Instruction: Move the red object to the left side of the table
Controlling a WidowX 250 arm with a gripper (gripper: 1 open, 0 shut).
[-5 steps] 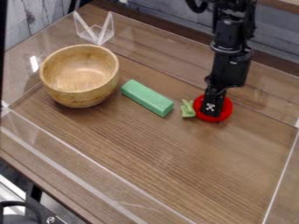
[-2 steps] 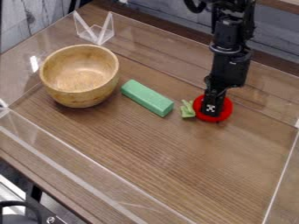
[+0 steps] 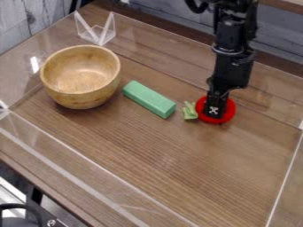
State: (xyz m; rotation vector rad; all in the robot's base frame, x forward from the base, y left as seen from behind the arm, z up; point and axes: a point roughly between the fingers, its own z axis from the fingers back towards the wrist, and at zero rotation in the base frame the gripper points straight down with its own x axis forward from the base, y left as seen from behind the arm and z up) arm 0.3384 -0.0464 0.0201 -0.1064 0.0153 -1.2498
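Your claw (image 3: 215, 107) looks clamped on the red fruit (image 3: 218, 111) at the counter's (image 3: 178, 168) right; the whole carry leftward remains.

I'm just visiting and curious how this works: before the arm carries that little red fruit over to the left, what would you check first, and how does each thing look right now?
1. Gripper shut on the red object: ok, its fingers sit down on it.
2. Fruit lifted off the table: cannot tell; it looks to be resting.
3. Green block lies directly leftward: not ok, needs clearing height.
4. Wooden bowl occupies far left: ok, bare wood in front of it.
5. Clear walls apart from the arm: ok.
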